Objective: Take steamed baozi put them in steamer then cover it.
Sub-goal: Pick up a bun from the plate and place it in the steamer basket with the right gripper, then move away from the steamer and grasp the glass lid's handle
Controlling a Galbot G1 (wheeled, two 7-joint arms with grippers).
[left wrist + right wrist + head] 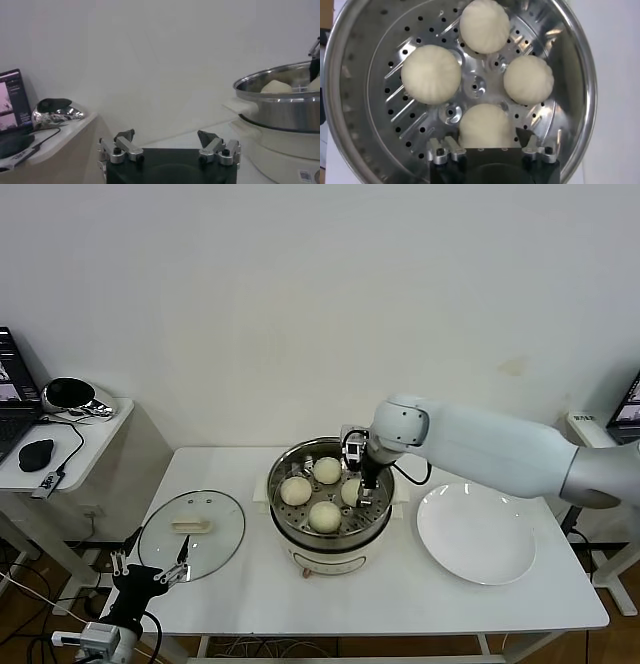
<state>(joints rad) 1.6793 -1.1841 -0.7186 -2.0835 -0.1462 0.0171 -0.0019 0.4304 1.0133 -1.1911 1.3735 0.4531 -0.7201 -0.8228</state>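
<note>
A: Start at the right gripper (490, 146). What is it doing?

B: It hangs inside the steamer (330, 536), fingers spread wide, with the fourth bun (485, 126) sitting on the perforated tray just between and ahead of the fingertips. From the wrist view the pads look apart from the dough, so I judge the bun released, not held.

A: And beyond that bun?

B: Moving outward from the fingers: one bun (528, 79) to one side, a larger-looking one (430, 74) to the other, and the farthest bun (484, 25) against the opposite wall. All four steamed baozi are in the pot, spaced around the tray's centre, none touching.

A: So the step in hand?

B: Clearing out. The gripper should rise straight up with the fingers kept wide, so a pad doesn't drag the soft bun or clip the steel rim. No sideways swing until it is above the rim.

A: The cover?

B: The cover (191, 534) lies flat on the table (400, 594), well off to the left of the steamer, handle up. The left gripper (152, 569) waits well above the table's near edge, close to the lid's rim, its fingers wide and holding nothing.

A: The plate?

B: The white plate (476, 534) sits bare on the far side of the steamer from the lid.
</note>
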